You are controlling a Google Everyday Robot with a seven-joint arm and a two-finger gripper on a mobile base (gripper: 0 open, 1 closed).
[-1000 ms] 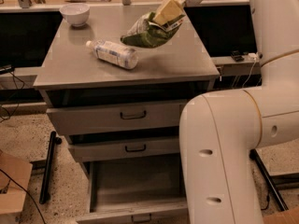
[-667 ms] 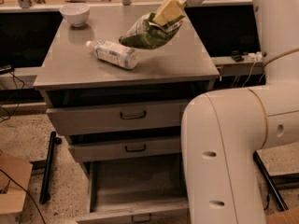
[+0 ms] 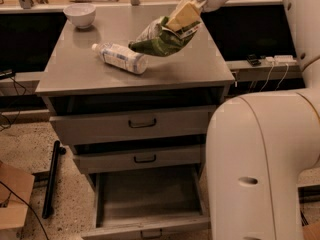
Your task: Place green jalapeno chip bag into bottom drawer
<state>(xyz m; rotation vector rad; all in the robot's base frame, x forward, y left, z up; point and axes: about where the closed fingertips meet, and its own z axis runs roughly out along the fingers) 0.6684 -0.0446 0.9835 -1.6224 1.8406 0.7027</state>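
Since the earlier frames almost nothing has shifted: the green jalapeno chip bag (image 3: 159, 40) has moved slightly to the right and towards the front, and the robot's bulky near arm link (image 3: 265, 169) has edged slightly to the right.

Camera view: the pincer (image 3: 179, 20) reaches in from the upper right and is clamped on the upper end of the bag. The bag is tilted, with its lower end pointing left and down, just beside a clear white-labelled bottle (image 3: 120, 58) lying on its side. Both are over the grey surface (image 3: 165, 76) of the cabinet, and a white bowl (image 3: 80, 15) stands at its far left corner. Below, the top drawer (image 3: 100, 129) and the middle drawer (image 3: 105, 161) are nearly closed. The bottom drawer (image 3: 150, 196) is pulled out, well below the bag. A black bar (image 3: 51, 179) lies on the floor to the left.
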